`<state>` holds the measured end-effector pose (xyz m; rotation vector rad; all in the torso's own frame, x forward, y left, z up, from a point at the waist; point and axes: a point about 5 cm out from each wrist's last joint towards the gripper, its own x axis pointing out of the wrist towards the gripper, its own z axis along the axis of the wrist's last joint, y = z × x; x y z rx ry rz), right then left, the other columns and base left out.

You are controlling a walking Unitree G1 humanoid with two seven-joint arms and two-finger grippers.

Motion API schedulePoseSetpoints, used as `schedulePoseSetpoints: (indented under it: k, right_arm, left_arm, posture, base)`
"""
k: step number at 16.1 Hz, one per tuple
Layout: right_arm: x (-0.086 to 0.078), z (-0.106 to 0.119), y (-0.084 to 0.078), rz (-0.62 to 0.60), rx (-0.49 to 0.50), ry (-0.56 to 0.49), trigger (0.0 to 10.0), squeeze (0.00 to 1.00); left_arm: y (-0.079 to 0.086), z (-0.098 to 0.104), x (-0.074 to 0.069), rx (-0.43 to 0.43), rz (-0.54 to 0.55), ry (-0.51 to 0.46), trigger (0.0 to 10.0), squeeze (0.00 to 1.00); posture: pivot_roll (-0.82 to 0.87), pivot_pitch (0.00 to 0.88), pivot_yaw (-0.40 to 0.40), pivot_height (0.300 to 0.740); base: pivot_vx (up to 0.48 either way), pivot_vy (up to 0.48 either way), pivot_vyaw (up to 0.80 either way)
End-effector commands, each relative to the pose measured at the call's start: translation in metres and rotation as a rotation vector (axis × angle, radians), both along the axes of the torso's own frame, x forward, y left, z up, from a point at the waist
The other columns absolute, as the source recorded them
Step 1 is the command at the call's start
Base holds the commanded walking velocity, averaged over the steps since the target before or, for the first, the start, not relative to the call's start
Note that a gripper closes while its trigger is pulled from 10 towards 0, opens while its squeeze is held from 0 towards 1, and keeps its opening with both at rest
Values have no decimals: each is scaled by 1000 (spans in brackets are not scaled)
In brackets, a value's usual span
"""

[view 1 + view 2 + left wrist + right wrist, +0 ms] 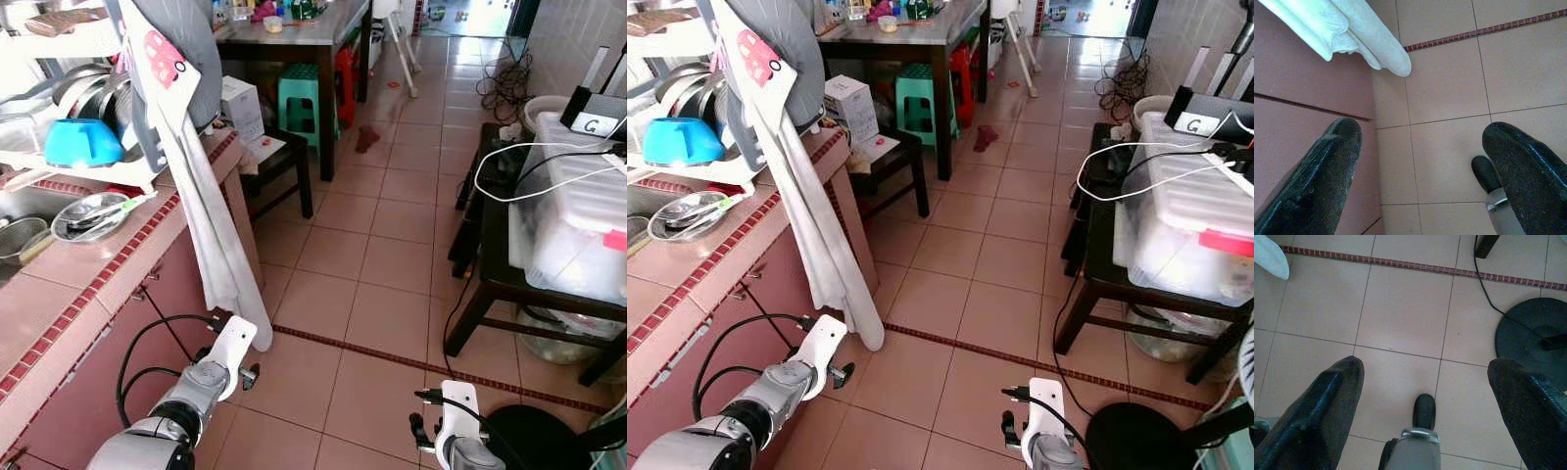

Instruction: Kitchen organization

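Tiled kitchen aisle, red-edged desk (69,264) at left carrying a blue bowl (80,142) on the dish rack and a steel dish (90,215) awaiting sorting — left gripper (1420,161) and right gripper (1425,382) hang low over floor, jaws wide apart, empty, presumably while walking.

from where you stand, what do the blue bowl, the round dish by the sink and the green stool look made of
Blue bowl: likely plastic, with an opaque, uniform colour and soft sheen.
Round dish: looks like stainless steel, silvery with mirror-like reflections.
Green stool: probably moulded plastic, even in colour with a slotted top.
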<state>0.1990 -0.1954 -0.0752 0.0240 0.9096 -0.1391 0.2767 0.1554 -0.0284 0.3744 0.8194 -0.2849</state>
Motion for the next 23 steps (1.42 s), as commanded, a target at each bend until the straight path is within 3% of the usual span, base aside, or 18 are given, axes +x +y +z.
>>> schedulePoseSetpoints:
  k: [1, 6, 8, 9, 10, 12, 14, 16, 18, 19, 21, 23]
  right_arm:
    - [1, 0, 1, -12, 6, 0, 10000, 0]
    - [-7, -4, 0, 13, -10, 20, 10000, 0]
    - [-10, -5, 0, 28, -18, 31, 10000, 0]
    - [-9, -5, 0, 17, -14, 23, 10000, 0]
    - [-4, -1, -3, -19, -1, -1, 10000, 0]
    - [20, 12, -2, -48, 22, -69, 10000, 0]
    - [45, 27, 6, -15, 32, -139, 10000, 0]
    - [59, 35, 16, -5, 64, -176, 10000, 0]
    - [66, 40, 35, 69, 74, -186, 10000, 0]
    - [66, 39, 38, 131, 31, -176, 10000, 0]
    - [61, 35, 33, 98, 56, -152, 10000, 0]
    - [59, 33, 30, 66, 91, -140, 10000, 0]
  left_arm:
    - [4, 2, 2, 11, 6, -5, 10000, 0]
    - [18, -10, -14, -50, 171, 93, 10000, 0]
    - [21, -15, -21, -30, 157, 116, 10000, 0]
    - [17, -13, -18, -51, 151, 98, 10000, 0]
    - [10, -6, -8, -15, 74, 52, 10000, 0]
    - [-15, 6, 8, -64, 18, 17, 10000, 0]
    - [-29, 10, 12, -80, -6, 9, 10000, 0]
    - [-38, 9, 10, -118, 12, 21, 10000, 0]
    - [-49, 9, 9, -135, -1, 22, 10000, 0]
    - [-49, 7, 7, -117, -19, 26, 10000, 0]
    - [-45, 4, 4, -134, 27, 53, 10000, 0]
    - [-39, 4, 4, -99, 1, 59, 10000, 0]
  posture:
    - [49, 0, 95, 740]
    - [49, 0, 90, 740]
    - [51, 0, 83, 740]
    - [51, 0, 82, 740]
    - [57, 0, 79, 740]
    - [58, 0, 83, 740]
    - [53, 0, 93, 740]
    - [52, 0, 90, 740]
    - [51, 0, 76, 740]
    - [49, 0, 73, 740]
    - [54, 0, 68, 740]
    - [59, 0, 70, 740]
  base:
    - [0, 0, 0]
    - [0, 0, 0]
    - [0, 0, 0]
    - [0, 0, 0]
    - [0, 0, 0]
    - [0, 0, 0]
    - [0, 0, 0]
    - [0, 0, 0]
    - [0, 0, 0]
    - [0, 0, 0]
    - [0, 0, 0]
    - [0, 0, 0]
